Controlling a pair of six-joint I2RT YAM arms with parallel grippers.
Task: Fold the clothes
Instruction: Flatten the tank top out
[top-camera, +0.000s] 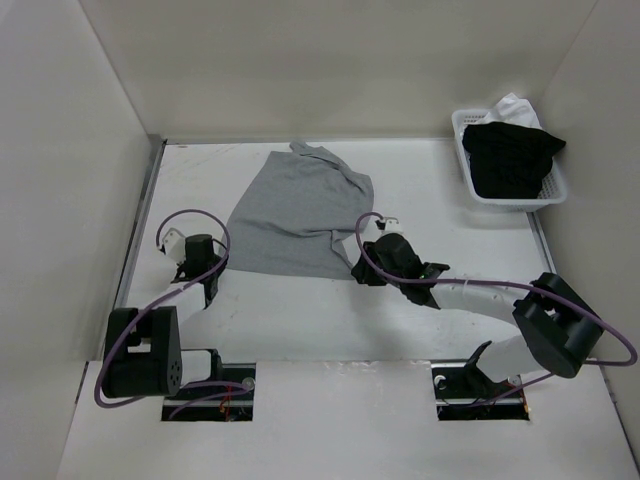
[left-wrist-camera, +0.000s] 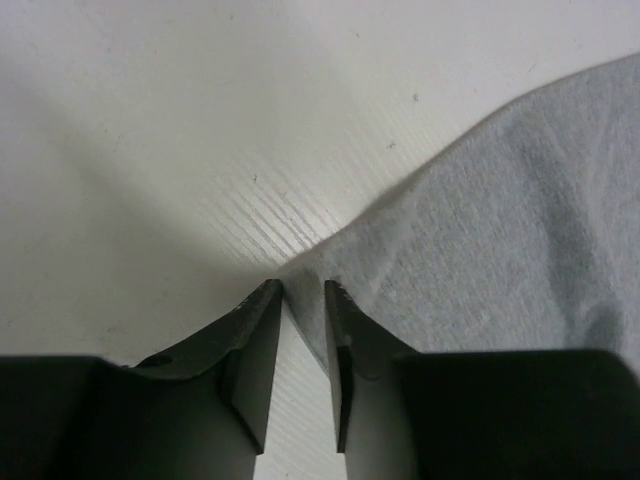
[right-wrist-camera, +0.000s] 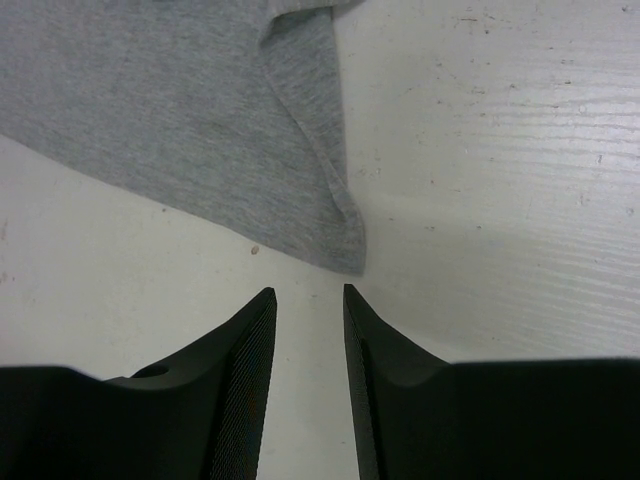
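The clothes (top-camera: 295, 212), a light grey sleeveless knit top, lie spread on the white table (top-camera: 300, 320), straps toward the back. My left gripper (top-camera: 215, 268) is at the hem's near-left corner. In the left wrist view that corner of the clothes (left-wrist-camera: 500, 230) reaches in between the fingertips of the left gripper (left-wrist-camera: 303, 287). Its jaws stand narrowly apart, with table showing between them. My right gripper (top-camera: 358, 270) is at the near-right corner. In the right wrist view the right gripper (right-wrist-camera: 308, 292) is open, and the corner of the clothes (right-wrist-camera: 200, 130) lies just ahead of its tips, untouched.
A white basket (top-camera: 520, 203) stands at the back right, with a black garment (top-camera: 512, 155) and a white cloth (top-camera: 515, 105) in it. White walls close the table on the left, the back and the right. Both arm bases sit at the near edge.
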